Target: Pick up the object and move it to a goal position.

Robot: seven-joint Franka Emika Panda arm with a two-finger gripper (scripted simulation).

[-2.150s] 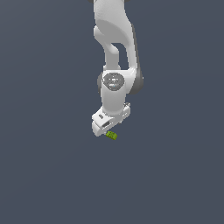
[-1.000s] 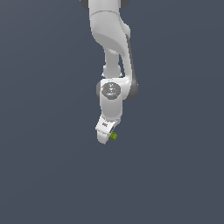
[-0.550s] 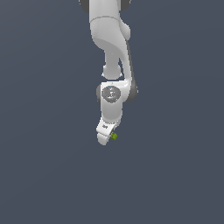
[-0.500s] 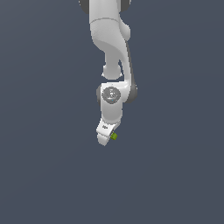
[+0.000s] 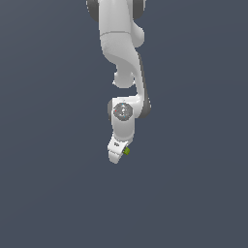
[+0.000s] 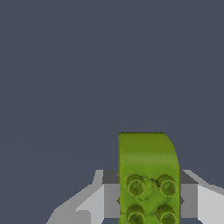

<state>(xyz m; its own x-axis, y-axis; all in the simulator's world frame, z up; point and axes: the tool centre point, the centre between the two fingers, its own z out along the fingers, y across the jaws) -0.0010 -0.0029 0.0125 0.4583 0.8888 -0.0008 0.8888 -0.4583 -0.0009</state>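
The object is a small lime-green studded block (image 6: 148, 175), seen close in the wrist view between my two grey fingers (image 6: 109, 194). In the exterior view only a sliver of the green block (image 5: 127, 151) shows at the side of the white gripper (image 5: 117, 154). The gripper is shut on the block and holds it. The white arm (image 5: 121, 53) comes down from the top of the exterior view with the hand pointing down.
A plain dark grey-blue surface (image 5: 58, 193) fills both views. No goal marker or other object shows.
The arm has brought the gripper slightly down, and the block has stayed in about the same spot; the hand has turned, so less of the green block shows.
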